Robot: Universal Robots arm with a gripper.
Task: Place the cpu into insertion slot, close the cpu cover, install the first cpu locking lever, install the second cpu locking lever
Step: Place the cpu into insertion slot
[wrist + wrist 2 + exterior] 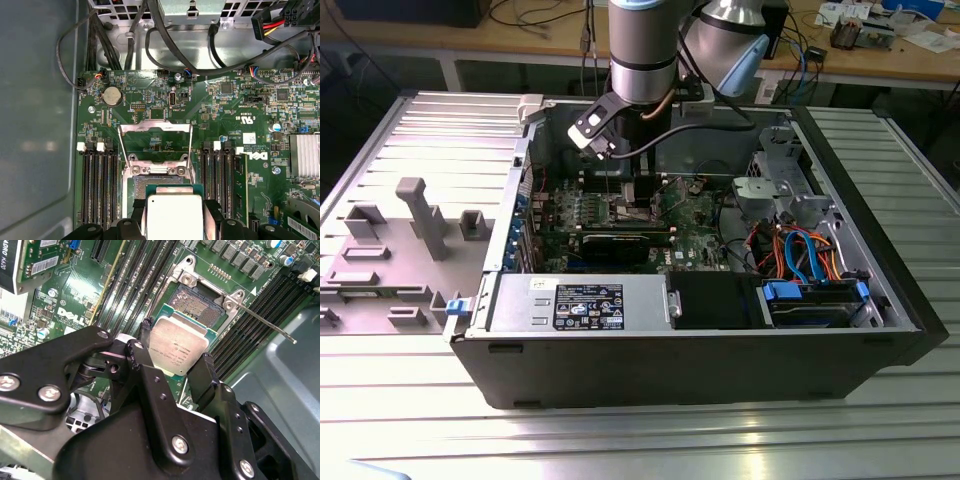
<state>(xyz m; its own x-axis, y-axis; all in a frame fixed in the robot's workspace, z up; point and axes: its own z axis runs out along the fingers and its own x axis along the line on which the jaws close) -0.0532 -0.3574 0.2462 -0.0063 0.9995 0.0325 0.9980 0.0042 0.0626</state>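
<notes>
While both black fingers (145,332) clamp the cpu (177,346) by opposite edges, the gripper (176,352) holds it near the bare insertion slot (196,304), cpu cover (155,127) flipped up; in the exterior view, the power box (580,303) lies at the gripper's six o'clock.

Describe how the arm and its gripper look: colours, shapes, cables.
The arm is a silver-grey tube with a black band and a light blue joint cap. A white-and-black camera module sits at the wrist, and a black cable curves beside it. The gripper is matt black, its linked fingers fastened with silver screws.
</notes>
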